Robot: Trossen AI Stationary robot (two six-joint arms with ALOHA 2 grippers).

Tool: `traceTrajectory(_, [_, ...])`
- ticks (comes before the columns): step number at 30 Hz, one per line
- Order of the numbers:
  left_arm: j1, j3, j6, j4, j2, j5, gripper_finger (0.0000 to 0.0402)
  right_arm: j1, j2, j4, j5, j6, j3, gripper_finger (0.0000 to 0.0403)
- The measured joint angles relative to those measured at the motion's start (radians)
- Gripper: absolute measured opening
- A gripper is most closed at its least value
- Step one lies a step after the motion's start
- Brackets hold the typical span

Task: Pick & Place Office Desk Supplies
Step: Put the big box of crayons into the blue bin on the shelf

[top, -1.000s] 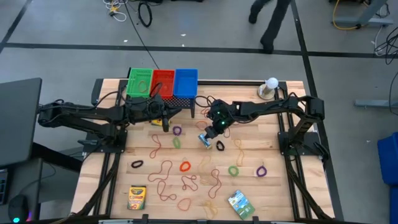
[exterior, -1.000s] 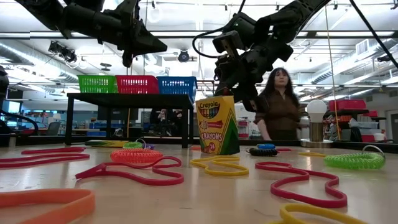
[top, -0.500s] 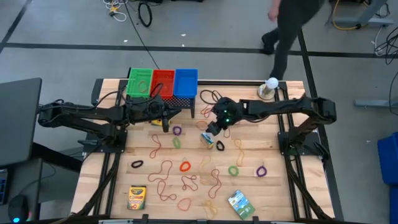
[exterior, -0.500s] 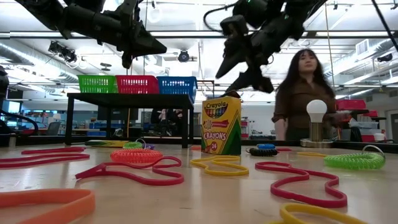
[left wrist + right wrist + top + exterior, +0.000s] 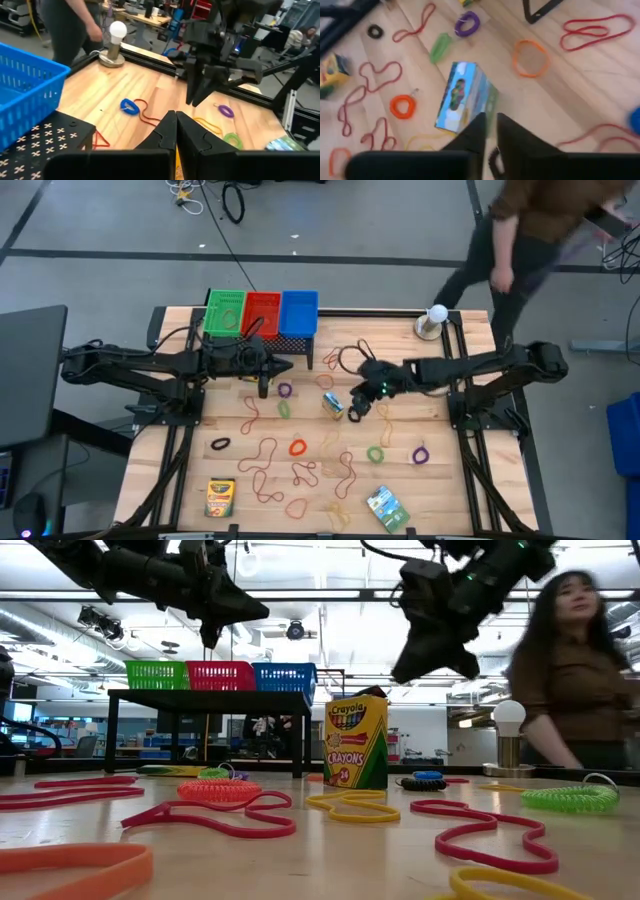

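Standing upright crayon box (image 5: 355, 743), right gripper (image 5: 357, 406) nearly closed, empty above it, left gripper (image 5: 176, 131) clenched, empty.

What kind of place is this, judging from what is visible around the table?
Probably a robotics lab or workshop: a wooden table set in a metal frame, cables lying on the bare floor, and open ceiling ducts above workbenches in the room behind.

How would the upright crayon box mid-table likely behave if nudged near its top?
The crayon box stands on its narrow end, taller than wide, so a high push would probably tip it rather than slide it. It looks like thin printed cardboard, so it is likely light and fairly stiff, though a hard squeeze might dent it.
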Motion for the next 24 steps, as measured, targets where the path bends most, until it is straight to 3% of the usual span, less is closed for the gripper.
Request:
traceTrajectory(3, [0.000, 0.043, 0.025, -0.082, 0.035, 0.030, 0.0006, 0.034, -0.024, 0.083, 0.069, 0.064, -0.093, 0.0008])
traceTrajectory(7, [-0.001, 0.153, 0.099, -0.161, 0.141, 0.076, 0.0008, 0.078, -0.082, 0.125, 0.180, 0.116, -0.172, 0.0018])
traceTrajectory(13, [0.000, 0.351, 0.223, -0.347, 0.354, 0.118, 0.0016, 0.102, -0.175, 0.109, 0.220, 0.144, -0.247, 0.0008])
traceTrajectory(17, [-0.021, 0.502, 0.355, -0.523, 0.488, 0.150, 0.0043, 0.099, -0.233, 0.100, 0.227, 0.159, -0.297, 0.0006])
traceTrajectory(24, [-0.081, 0.713, 0.543, -0.666, 0.649, 0.123, 0.0116, 0.098, -0.291, 0.084, 0.229, 0.188, -0.349, 0.0014])
